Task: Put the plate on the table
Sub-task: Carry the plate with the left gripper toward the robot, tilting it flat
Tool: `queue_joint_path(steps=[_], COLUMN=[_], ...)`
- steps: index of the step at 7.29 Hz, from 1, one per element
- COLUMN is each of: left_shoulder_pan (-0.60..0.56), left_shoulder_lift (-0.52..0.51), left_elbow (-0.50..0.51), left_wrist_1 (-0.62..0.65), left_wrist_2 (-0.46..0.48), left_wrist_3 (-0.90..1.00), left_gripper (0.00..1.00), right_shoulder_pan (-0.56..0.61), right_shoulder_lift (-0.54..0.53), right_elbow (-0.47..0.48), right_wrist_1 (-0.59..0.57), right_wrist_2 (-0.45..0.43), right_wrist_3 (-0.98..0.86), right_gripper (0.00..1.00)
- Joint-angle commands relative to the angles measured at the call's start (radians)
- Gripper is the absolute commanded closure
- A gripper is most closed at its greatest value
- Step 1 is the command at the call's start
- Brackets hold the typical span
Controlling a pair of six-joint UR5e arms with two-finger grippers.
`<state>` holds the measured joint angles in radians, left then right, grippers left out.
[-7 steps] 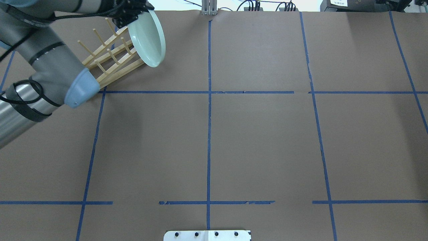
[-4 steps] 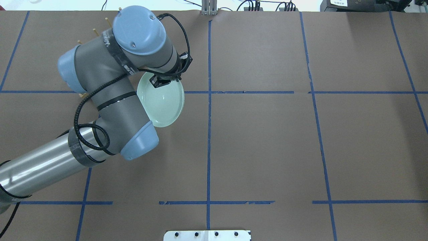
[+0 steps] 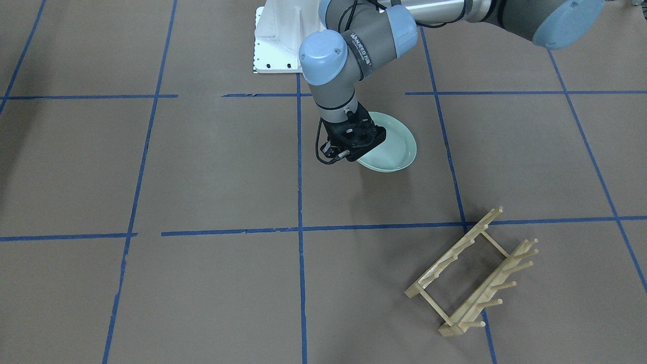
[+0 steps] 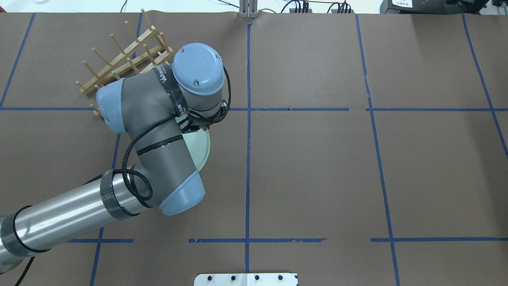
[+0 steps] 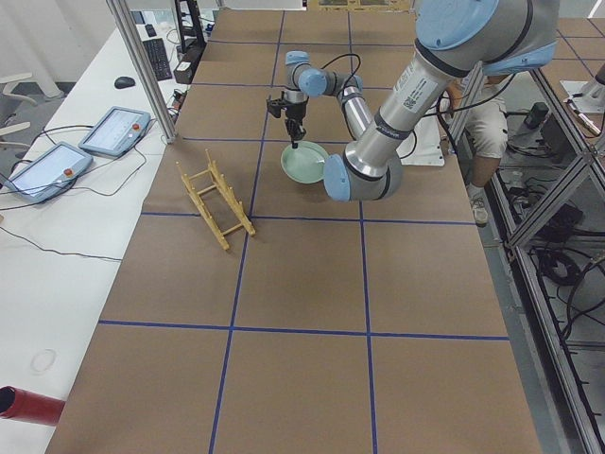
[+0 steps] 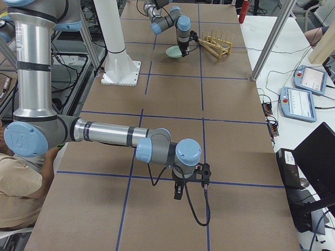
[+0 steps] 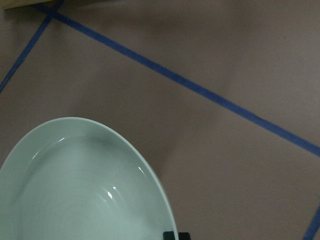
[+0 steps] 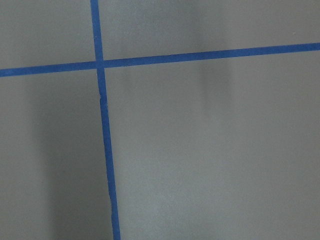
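While left jaws clamp the plate (image 3: 395,144) by its rim, low over the counter (image 3: 202,167) and well apart from the rack (image 3: 472,275), lower it level until seated, then part and lift straight up. State of right jaws: wide open.

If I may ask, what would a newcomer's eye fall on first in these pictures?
The mint-green plate, gripped at its rim by the left hand, just left of the centre line of the table. Next comes the empty wooden rack, farther from the robot on the same side.
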<state>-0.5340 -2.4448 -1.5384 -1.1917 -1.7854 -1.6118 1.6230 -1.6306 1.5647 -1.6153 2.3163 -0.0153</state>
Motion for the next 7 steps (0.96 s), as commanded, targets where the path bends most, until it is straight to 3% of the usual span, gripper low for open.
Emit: queue_joint_path(steps=[1, 5, 6, 7], left_shoulder_pan=[0.006, 0.023, 0.040, 0.042], left_shoulder_lift=[-0.045, -0.013, -0.002, -0.002], left_elbow=[0.087, 0.092, 0.090, 0.090], left_wrist_1=[0.012, 0.003, -0.011, -0.019], left_wrist_2=[0.001, 0.004, 0.004, 0.004], left_wrist_3=[0.103, 0.108, 0.107, 0.107], left_gripper=[1.00, 1.00, 0.89, 0.85], right_shoulder_pan=[0.000, 0.000, 0.000, 0.000], right_shoulder_lift=[0.000, 0.000, 0.000, 0.000], right_elbow=[0.000, 0.000, 0.000, 0.000], right_wrist_1=[0.000, 0.000, 0.000, 0.000], right_wrist_2=[0.000, 0.000, 0.000, 0.000], right_wrist_3=[0.000, 0.000, 0.000, 0.000], right_gripper=[0.00, 0.00, 0.00, 0.00])
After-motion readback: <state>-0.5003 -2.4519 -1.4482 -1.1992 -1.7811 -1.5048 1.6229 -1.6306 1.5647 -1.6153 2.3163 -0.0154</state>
